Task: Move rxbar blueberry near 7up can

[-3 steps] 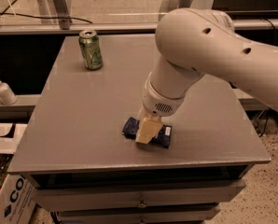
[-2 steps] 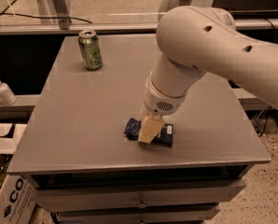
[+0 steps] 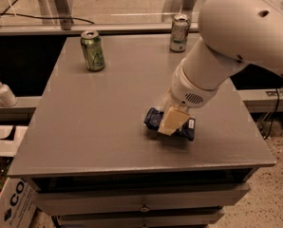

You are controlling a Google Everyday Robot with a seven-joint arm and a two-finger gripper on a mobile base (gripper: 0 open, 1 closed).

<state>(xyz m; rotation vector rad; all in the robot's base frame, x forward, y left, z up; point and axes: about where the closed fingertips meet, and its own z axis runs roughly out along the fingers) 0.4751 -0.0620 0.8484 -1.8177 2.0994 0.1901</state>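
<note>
Grey table (image 3: 99,127) with drawers below, and a white robot arm (image 3: 236,37) reaching in from the right.
The gripper (image 3: 171,125) is down at the near-right part of the top, clamped across the middle of the rxbar blueberry (image 3: 153,119), whose dark ends stick out on either side. The 7up can (image 3: 180,33) stands upright at the far edge, well apart from the bar. A green can (image 3: 92,50) stands far left.

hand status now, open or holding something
hand: down over the rxbar blueberry, front right of the table; closed, holding it
</note>
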